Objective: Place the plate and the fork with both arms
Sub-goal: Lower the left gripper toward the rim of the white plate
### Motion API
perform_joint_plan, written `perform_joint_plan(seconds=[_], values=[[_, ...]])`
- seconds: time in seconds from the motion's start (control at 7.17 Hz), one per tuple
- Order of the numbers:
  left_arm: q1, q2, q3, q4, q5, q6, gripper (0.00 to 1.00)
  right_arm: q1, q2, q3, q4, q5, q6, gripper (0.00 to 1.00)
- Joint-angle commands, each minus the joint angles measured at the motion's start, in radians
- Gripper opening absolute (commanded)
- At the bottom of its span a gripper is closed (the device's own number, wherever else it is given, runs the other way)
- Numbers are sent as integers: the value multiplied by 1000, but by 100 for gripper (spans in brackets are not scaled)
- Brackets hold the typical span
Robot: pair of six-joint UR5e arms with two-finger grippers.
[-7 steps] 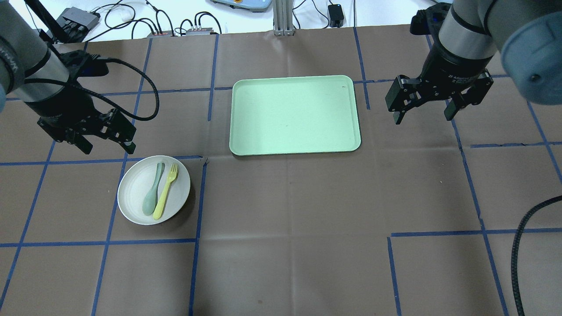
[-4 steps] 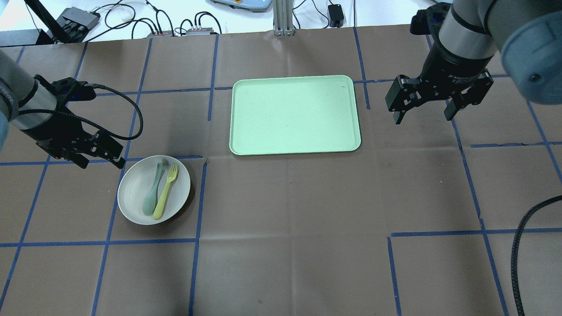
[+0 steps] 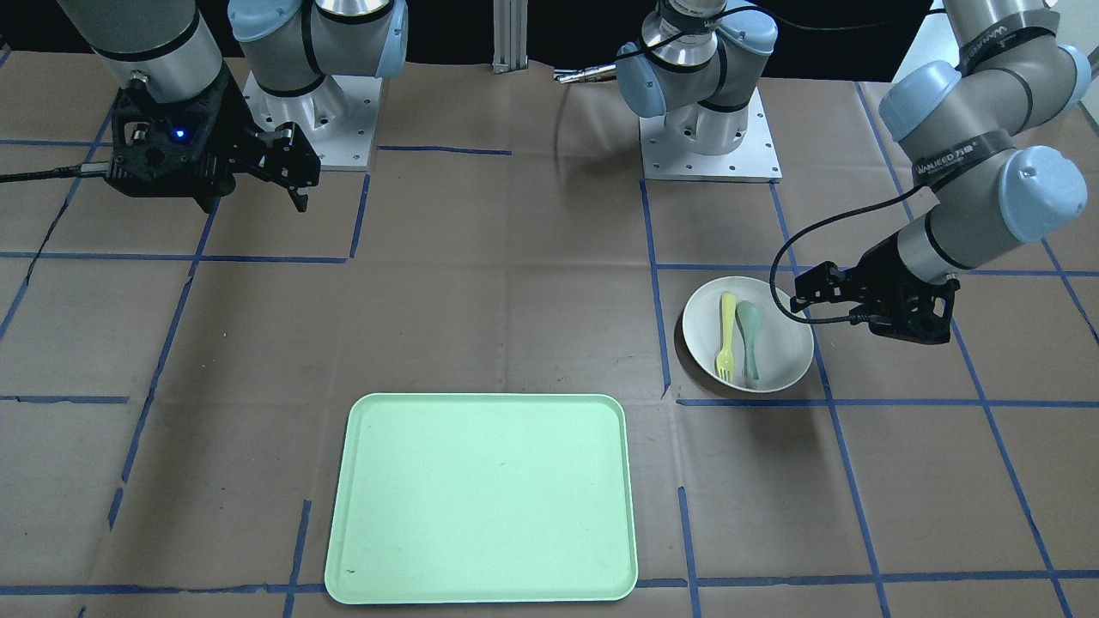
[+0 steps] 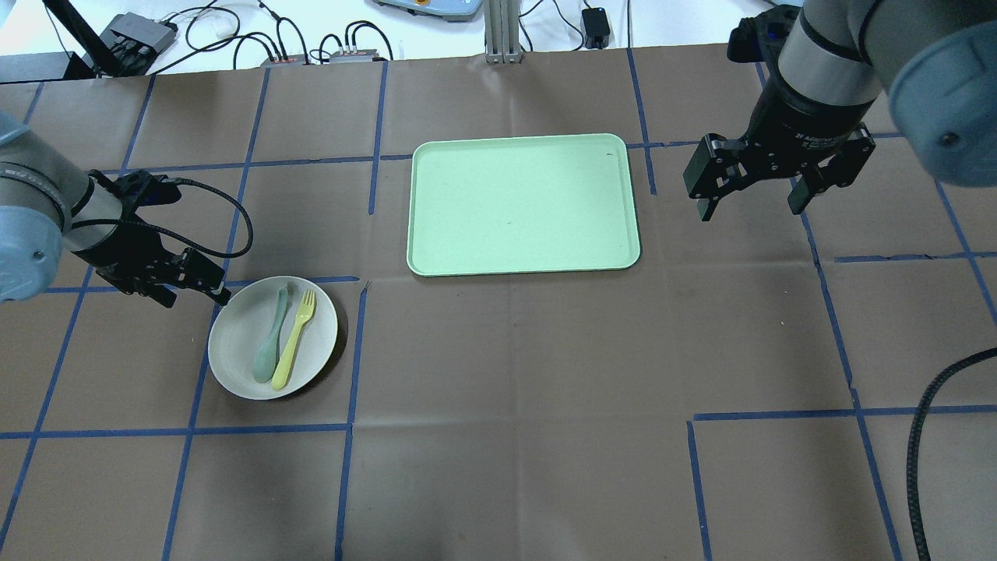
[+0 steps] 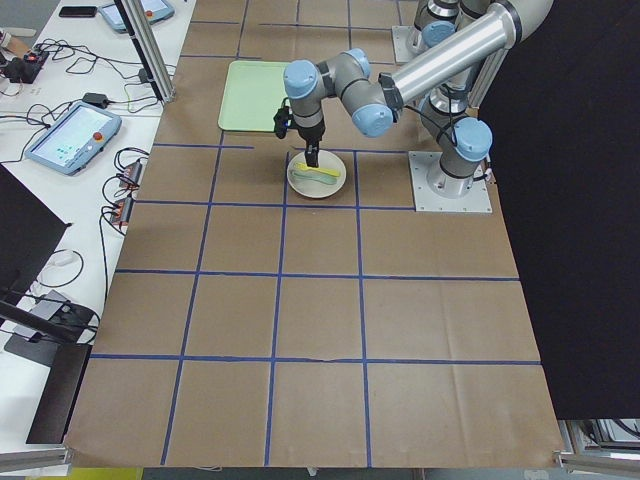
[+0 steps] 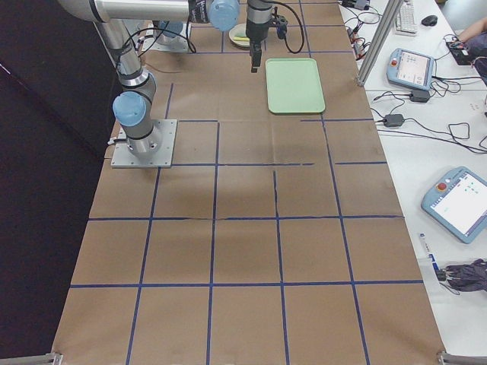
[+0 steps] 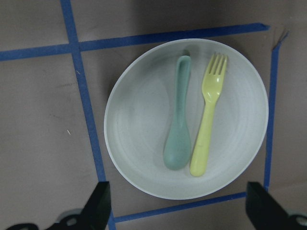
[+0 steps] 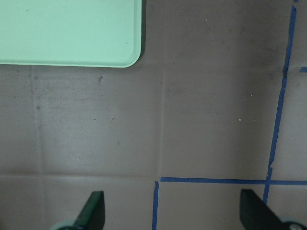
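—Two claws to log. What do we enter for each?

—We enter the left claw (image 4: 195, 296) as spread wide and holding nothing. We enter the right claw (image 4: 750, 204) as spread too and empty. It hangs over bare desk (image 4: 545, 389), with a corner of the mint-green tray (image 4: 522, 202) just beside it.

—Where do the task items sit?

—The plate (image 7: 139, 120) lies on the desk beneath and just ahead of the left claw, and well apart from the right claw. In the left wrist view its width exceeds the gap between the two fingers. The fork (image 7: 207, 129) lies flat inside the plate beside a grey-green spoon (image 7: 178, 129), with its handle end toward the left claw and its tines away. No fingertip touches the rim.

—How do we expect them to handle?

—We judge the plate stiff, light and smooth. Its rim is thin and low, so we take hold there, on the edge nearest the claw and clear of the cutlery, with one finger inside the rim and one outside. We keep it level, since both utensils lie loose and would likely slide. The fork looks slim, light and rigid. We would pinch it across the handle toward the tine end, where the gap to the spoon is widest. Little closing force should be needed for either.
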Motion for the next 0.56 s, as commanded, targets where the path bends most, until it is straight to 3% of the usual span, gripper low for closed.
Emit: perform_joint_plan(seconds=[0.0, 0.28, 0.42], values=[[36, -89, -6, 74, -8, 72, 98, 0, 0, 1, 0, 0, 0, 100], [50, -118, -16, 86, -10, 80, 86, 0, 0, 1, 0, 0, 0, 100], [53, -138, -16, 85, -11, 80, 86, 0, 0, 1, 0, 0, 0, 100]])
